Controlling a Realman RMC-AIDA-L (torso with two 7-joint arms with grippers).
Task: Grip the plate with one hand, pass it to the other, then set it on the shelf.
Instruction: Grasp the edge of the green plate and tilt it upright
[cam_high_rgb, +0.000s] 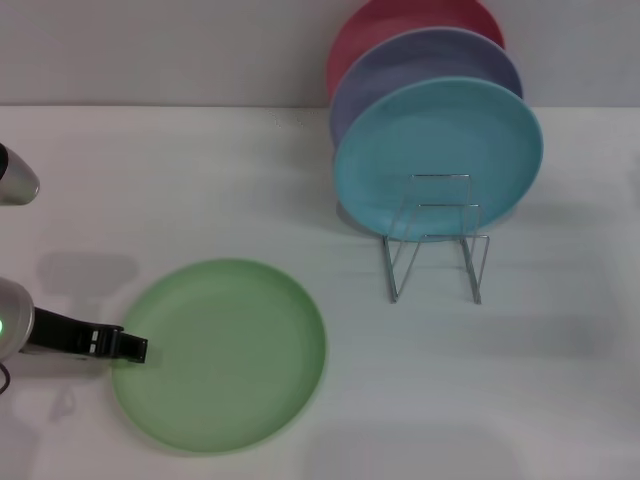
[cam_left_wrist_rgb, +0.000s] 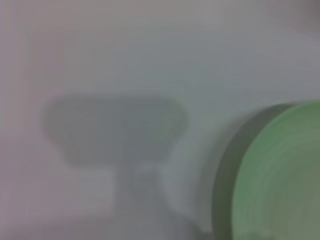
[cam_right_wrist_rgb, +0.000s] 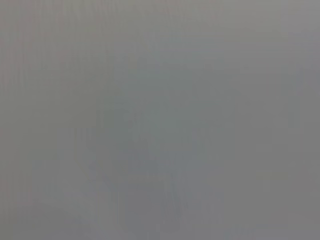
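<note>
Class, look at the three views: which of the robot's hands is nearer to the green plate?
Left. The left hand is at the green plate's left rim, on the table. The right hand appears in no view.

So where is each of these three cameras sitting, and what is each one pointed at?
Head view: on the robot's head, looking down at the table; the left gripper is at the green plate's left rim.
Left wrist view: on the left arm, facing the table; no fingers show.
Right wrist view: blank grey only.
Shared: head and left wrist views both show the green plate.
</note>
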